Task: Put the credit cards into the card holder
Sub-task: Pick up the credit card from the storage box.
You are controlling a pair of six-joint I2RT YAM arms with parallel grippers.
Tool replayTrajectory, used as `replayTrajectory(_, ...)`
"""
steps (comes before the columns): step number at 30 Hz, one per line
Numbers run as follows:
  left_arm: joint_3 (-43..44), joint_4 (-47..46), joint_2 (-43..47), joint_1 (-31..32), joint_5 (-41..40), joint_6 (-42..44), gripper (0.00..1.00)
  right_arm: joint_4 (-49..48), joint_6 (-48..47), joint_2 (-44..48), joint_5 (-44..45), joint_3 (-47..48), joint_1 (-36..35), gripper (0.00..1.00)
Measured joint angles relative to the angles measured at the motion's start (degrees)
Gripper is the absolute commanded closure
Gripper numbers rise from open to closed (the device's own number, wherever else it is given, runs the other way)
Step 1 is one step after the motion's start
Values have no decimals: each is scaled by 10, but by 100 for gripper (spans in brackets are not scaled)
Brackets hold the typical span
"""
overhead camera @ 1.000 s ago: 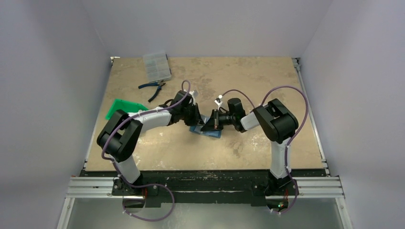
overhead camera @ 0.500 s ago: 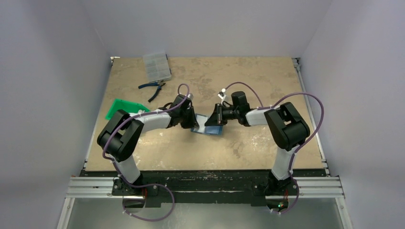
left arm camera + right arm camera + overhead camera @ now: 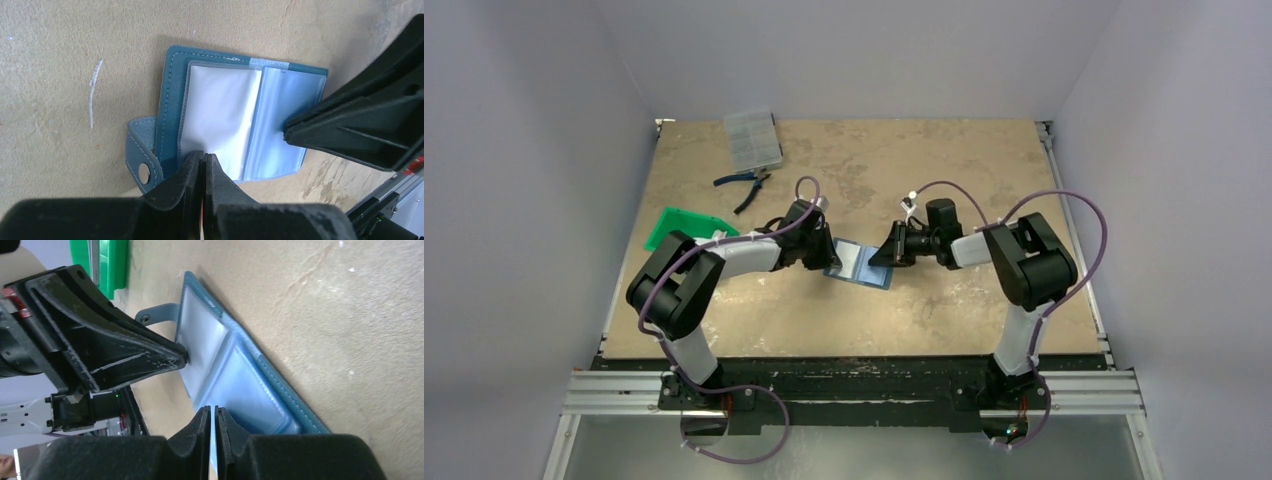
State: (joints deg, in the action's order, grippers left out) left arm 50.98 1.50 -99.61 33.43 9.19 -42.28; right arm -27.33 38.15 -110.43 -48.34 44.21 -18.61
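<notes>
The teal-blue card holder point(image 3: 859, 262) lies open and flat on the table between my two arms. In the left wrist view its cover point(image 3: 172, 80) frames a white credit card point(image 3: 220, 110) lying in the left inner pocket. The clasp tab point(image 3: 142, 160) sticks out to the side. My left gripper point(image 3: 204, 156) is shut, and its tips rest on the near edge of that pocket. My right gripper point(image 3: 212, 410) sits low at the holder's other edge, over the bluish empty pocket point(image 3: 250, 395). Its jaws stand a narrow slit apart with nothing between them.
A green plastic tray point(image 3: 686, 226) lies behind the left arm. Blue-handled pliers point(image 3: 746, 183) and a clear compartment box point(image 3: 752, 138) sit at the back left. Both gripper tips nearly meet over the holder, the left gripper point(image 3: 185, 357) facing the right.
My right arm drew back to the right, off the holder's middle to its right edge, uncovering the open pockets, and its jaws parted slightly. The left gripper kept shut at the left edge.
</notes>
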Motion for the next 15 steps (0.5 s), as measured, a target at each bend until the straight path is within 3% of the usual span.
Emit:
replayTrajectory(6,0,-1,0,0,4,0,100,67,-18,70,22,19,-13,79)
replayTrajectory(10,-3,-6,0,0,6,-1,100,32,-3,57,6,23,-18,80)
replayTrajectory(15,-12,-21,2,-1,8,-1,100,-35,24,11,-10,-39,-15,80)
